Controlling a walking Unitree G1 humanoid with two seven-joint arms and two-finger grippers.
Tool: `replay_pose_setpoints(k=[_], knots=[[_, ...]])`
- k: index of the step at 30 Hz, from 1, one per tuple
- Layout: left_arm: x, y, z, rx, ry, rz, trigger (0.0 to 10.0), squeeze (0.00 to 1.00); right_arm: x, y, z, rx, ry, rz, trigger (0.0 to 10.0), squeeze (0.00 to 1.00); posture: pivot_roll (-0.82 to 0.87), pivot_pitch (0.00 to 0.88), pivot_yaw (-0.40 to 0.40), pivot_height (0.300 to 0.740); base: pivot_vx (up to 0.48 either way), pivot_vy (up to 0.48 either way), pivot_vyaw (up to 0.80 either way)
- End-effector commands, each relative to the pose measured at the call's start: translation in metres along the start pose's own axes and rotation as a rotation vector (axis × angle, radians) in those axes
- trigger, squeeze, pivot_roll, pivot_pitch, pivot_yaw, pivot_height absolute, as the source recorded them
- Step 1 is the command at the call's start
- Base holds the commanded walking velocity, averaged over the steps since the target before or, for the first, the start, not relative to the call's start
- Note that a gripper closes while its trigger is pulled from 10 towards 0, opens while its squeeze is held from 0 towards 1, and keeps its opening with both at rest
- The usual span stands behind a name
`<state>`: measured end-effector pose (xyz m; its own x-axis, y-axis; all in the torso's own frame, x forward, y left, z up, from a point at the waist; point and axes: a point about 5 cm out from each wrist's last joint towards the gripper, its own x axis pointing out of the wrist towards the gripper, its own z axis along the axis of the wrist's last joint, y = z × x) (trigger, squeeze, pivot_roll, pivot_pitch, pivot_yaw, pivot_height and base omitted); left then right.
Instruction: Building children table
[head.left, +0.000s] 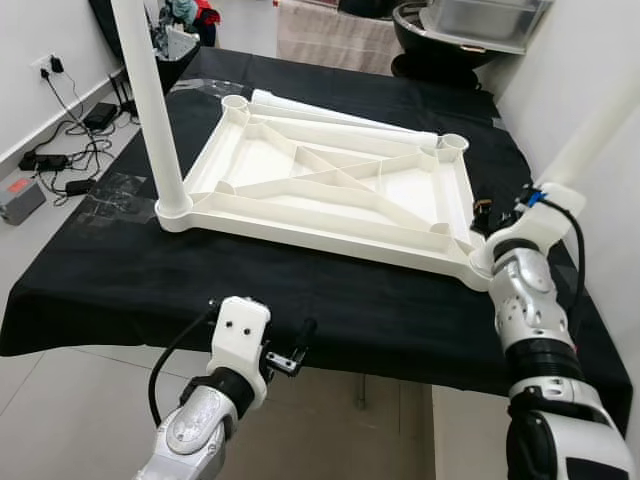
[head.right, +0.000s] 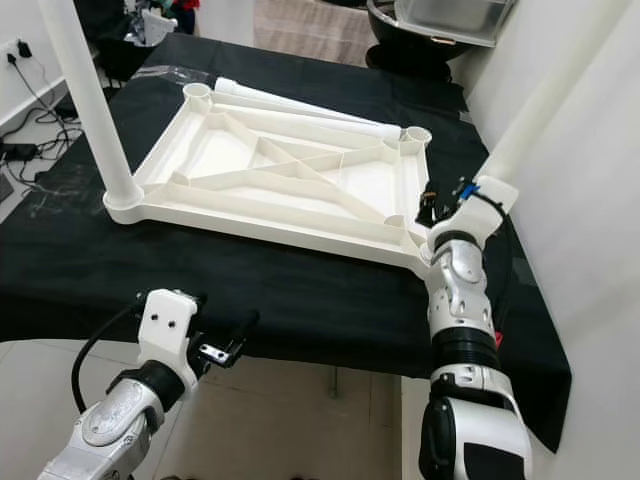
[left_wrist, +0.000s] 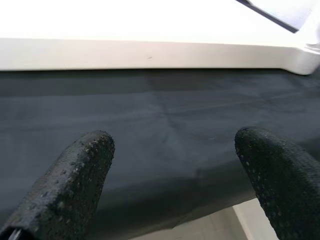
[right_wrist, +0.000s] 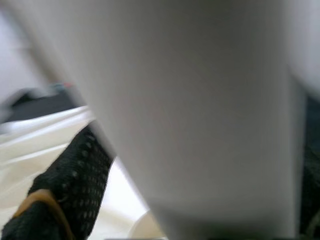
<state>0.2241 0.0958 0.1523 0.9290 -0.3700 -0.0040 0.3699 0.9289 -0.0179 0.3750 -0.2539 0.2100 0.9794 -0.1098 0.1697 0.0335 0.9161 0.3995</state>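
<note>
white plastic tabletop (head.left: 330, 190) lying underside up on black cloth (head.left: 120, 270) over a work table, ribs and diagonal braces facing up, round sockets at the corners. first white leg (head.left: 150, 100) standing upright in the near left corner socket, top out of frame. second white leg (head.right: 545, 100) held just above the near right corner socket, leaning outward toward the wall. third white leg (head.left: 340, 113) lying flat along the far edge of the tabletop, touching it. far left socket (head.left: 235, 102), far right socket and near right socket without legs. right gripper (head.right: 440, 208) at the base of the second leg, just above the near right corner; in the right wrist view one black finger (right_wrist: 70, 185) pressed beside the leg, leg very close and blurred; taken as clamped around the leg. left gripper (left_wrist: 175, 175) low at the near edge of the table, over the cloth, apart from the tabletop rim; black fingers (left_wrist: 75, 180) spread wide with nothing between them. beyond the table: cables and power adapters (head.left: 60, 150) on the floor by the left wall, a dark basin (head.left: 440, 40) with a metal tray at the far right. grey tile floor (head.left: 60, 400) below the near edge.
</note>
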Motion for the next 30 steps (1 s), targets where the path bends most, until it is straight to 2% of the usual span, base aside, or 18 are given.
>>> replay_pose_setpoints(k=[1, 2, 3, 4, 5, 6, 7, 8, 10, 16, 17, 19, 20, 22, 24, 27, 29, 30], knots=[[0.0, -0.002, -0.003, -0.003, 0.016, -0.009, 10.0, 0.0, -0.007, 0.025, -0.001, 0.154, 0.067, 0.378, 10.0, 0.0, 0.07, 0.157, -0.123, 0.74, 0.0, 0.0, 0.0], [0.0, -0.002, -0.003, -0.003, 0.016, -0.009, 10.0, 0.0, -0.007, 0.025, -0.001, 0.154, 0.067, 0.378, 10.0, 0.0, 0.07, 0.157, -0.123, 0.74, 0.0, 0.0, 0.0], [0.0, -0.002, -0.003, -0.003, 0.016, -0.011, 10.0, 0.0, -0.014, 0.031, 0.002, 0.185, 0.096, 0.54, 10.0, 0.0, 0.08, 0.158, -0.124, 0.74, 0.0, 0.0, 0.0], [0.0, -0.002, -0.003, -0.003, 0.016, -0.011, 10.0, 0.0, -0.014, 0.031, 0.002, 0.185, 0.096, 0.54, 10.0, 0.0, 0.08, 0.158, -0.124, 0.74, 0.0, 0.0, 0.0], [0.0, -0.002, -0.003, -0.003, 0.015, -0.01, 10.0, 0.0, -0.023, 0.036, 0.002, 0.215, 0.135, 0.691, 10.0, 0.0, 0.08, 0.159, -0.125, 0.74, 0.0, 0.0, 0.0], [0.0, -0.002, -0.003, -0.003, 0.015, -0.01, 10.0, 0.0, -0.023, 0.036, 0.002, 0.215, 0.135, 0.691, 10.0, 0.0, 0.08, 0.159, -0.125, 0.74, 0.0, 0.0, 0.0], [0.0, -0.002, -0.003, -0.003, 0.015, -0.008, 10.0, 0.0, -0.035, 0.042, 0.001, 0.218, 0.183, 0.849, 10.0, 0.0, 0.08, 0.159, -0.126, 0.74, 0.0, 0.0, 0.0], [0.0, -0.002, -0.003, -0.003, 0.015, -0.008, 10.0, 0.0, -0.035, 0.042, 0.001, 0.218, 0.183, 0.849, 10.0, 0.0, 0.08, 0.159, -0.126, 0.74, 0.0, 0.0, 0.0], [0.0, -0.002, -0.003, -0.003, 0.015, -0.004, 10.0, 0.0, -0.05, 0.049, -0.005, 0.195, 0.253, 1.032, 10.0, 0.0, 0.08, 0.16, -0.127, 0.74, 0.0, 0.0, 0.0], [-0.001, -0.001, -0.003, -0.003, 0.016, -0.005, 10.0, 0.0, -0.054, 0.057, -0.011, 0.134, 0.298, 1.136, 10.0, 0.0, 0.08, 0.163, -0.121, 0.74, 0.0, 0.0, 0.0], [-0.001, -0.001, -0.003, -0.003, 0.016, -0.005, 10.0, 0.0, -0.043, 0.06, -0.018, 0.082, 0.308, 1.028, 3.3, 0.0, 0.08, 0.163, -0.122, 0.74, 0.0, 0.0, 0.0], [0.0, -0.001, -0.003, -0.003, 0.015, -0.005, 10.0, 0.0, -0.041, 0.061, -0.02, 0.072, 0.315, 1.003, 3.3, 0.0, 0.08, 0.163, -0.122, 0.74, 0.0, 0.0, 0.0], [0.0, -0.001, -0.003, -0.004, 0.016, -0.005, 10.0, 0.0, -0.033, 0.06, -0.021, 0.046, 0.282, 0.923, 0.0, 0.0, 0.08, 0.162, -0.122, 0.74, 0.0, 0.0, 0.0], [0.0, -0.001, -0.003, -0.005, 0.016, -0.005, 10.0, 0.0, -0.027, 0.059, -0.02, 0.027, 0.247, 0.852, 0.0, 0.0, 0.08, 0.162, -0.122, 0.74, 0.0, 0.0, 0.0], [0.0, -0.001, -0.003, -0.004, 0.017, -0.004, 10.0, 0.0, -0.015, 0.049, -0.018, -0.005, 0.197, 0.682, 0.0, 0.0, 0.08, 0.161, -0.123, 0.74, 0.0, 0.0, 0.0], [-0.001, -0.001, -0.004, -0.005, 0.017, -0.004, 10.0, 0.0, -0.011, 0.045, -0.018, -0.021, 0.184, 0.613, 0.0, 0.0, 0.08, 0.161, -0.123, 0.74, 0.0, 0.0, 0.0], [-0.001, -0.001, -0.004, -0.005, 0.017, -0.004, 10.0, 0.0, -0.003, 0.028, -0.018, -0.085, 0.17, 0.383, 0.0, 0.0, 0.08, 0.16, -0.125, 0.74, 0.0, 0.0, 0.0], [-0.001, -0.001, -0.004, -0.005, 0.017, -0.004, 10.0, 0.0, -0.003, 0.028, -0.018, -0.085, 0.17, 0.383, 0.0, 0.0, 0.08, 0.16, -0.125, 0.74, 0.0, 0.0, 0.0]])
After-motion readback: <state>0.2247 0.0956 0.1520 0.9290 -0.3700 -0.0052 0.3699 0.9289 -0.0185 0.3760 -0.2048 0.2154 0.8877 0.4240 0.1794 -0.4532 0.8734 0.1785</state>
